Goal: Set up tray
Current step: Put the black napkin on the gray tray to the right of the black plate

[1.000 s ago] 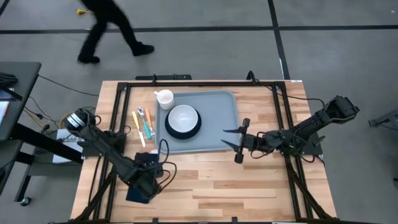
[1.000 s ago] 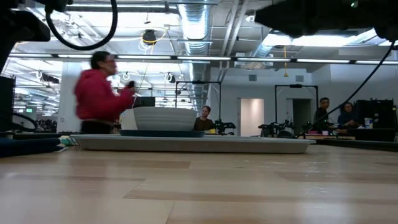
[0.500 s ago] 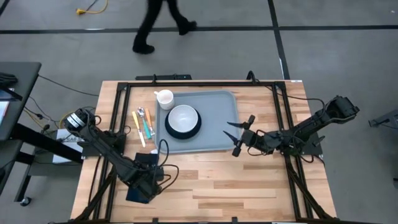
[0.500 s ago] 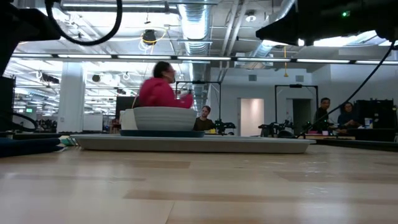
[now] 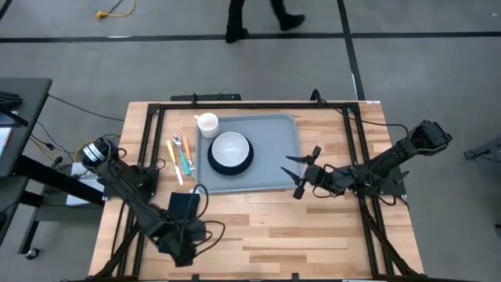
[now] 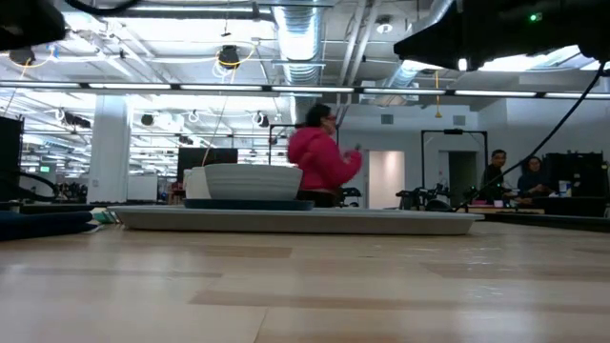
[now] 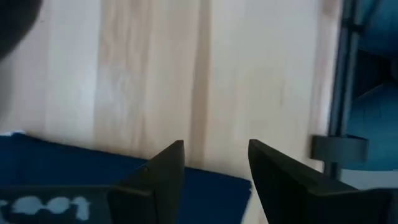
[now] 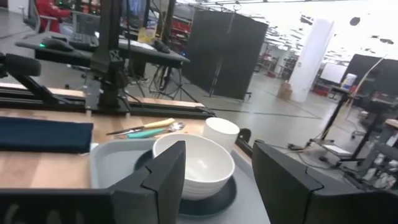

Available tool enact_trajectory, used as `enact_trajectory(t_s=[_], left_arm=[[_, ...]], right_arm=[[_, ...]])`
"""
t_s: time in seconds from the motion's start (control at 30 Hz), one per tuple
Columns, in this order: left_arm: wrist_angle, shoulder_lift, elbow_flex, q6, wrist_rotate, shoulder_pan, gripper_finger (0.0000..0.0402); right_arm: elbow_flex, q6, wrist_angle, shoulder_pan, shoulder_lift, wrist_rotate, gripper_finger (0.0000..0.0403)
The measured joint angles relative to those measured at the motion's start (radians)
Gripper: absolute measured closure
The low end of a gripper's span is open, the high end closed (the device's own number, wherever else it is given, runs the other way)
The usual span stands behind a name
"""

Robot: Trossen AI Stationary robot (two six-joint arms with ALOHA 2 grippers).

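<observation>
The grey-blue tray [image 5: 274,145] [image 6: 381,221] lies flat on the wooden table, toward the far side. On its left half a white bowl [image 5: 230,151] [image 8: 196,165] stands on a dark round plate [image 5: 219,166]. A dark folded napkin [image 5: 186,206] [image 8: 43,134] lies flat off the tray's near left corner. My right gripper [image 5: 291,176] [image 8: 217,146] hovers open and level over the tray's near right corner, facing the bowl. My left gripper [image 5: 180,247] [image 7: 216,144] points down near the table's near left corner, open and holding nothing, with a blue flat thing [image 7: 74,162] below it.
A white cup [image 5: 207,124] stands on the tray's far left corner, and cutlery [image 5: 180,157] lies left of the tray. Black frame rails [image 5: 149,157] run along the table's sides. A person [image 5: 258,19] [image 6: 319,167] walks behind the table.
My left arm has swung toward the table's near edge and tipped its wrist, leaving only the napkin's far part uncovered in the high view. My right gripper has turned a little in place. The person has walked from left to right behind the table.
</observation>
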Motion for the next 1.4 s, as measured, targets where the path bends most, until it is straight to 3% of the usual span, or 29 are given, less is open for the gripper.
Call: enact_trajectory(t_s=[0.3, 0.5, 0.7, 0.77, 0.97, 1.4], left_arm=[[0.014, 0.000, 0.000, -0.169, -0.029, -0.095, 0.0235], [0.078, 0.034, 0.000, -0.178, -0.022, -0.122, 0.0235], [0.056, 0.149, 0.000, -0.216, 0.244, -0.124, 0.0235], [0.060, 0.176, 0.000, -0.231, 0.288, -0.125, 0.0235], [0.052, 0.187, 0.009, -0.224, 0.255, -0.126, 0.0235], [0.007, 0.280, 0.010, -0.189, 0.336, -0.132, 0.0235]], right_arm=[[0.000, 0.003, -0.001, 0.052, 0.000, -0.001, 0.0227], [0.000, 0.029, -0.001, 0.067, 0.000, -0.002, 0.0225], [0.001, 0.051, -0.009, 0.067, 0.000, -0.002, 0.0227], [0.001, 0.054, -0.014, 0.067, 0.000, -0.002, 0.0227], [0.001, 0.055, -0.016, 0.067, 0.000, -0.002, 0.0224], [0.001, 0.055, -0.017, 0.066, 0.000, -0.007, 0.0223]])
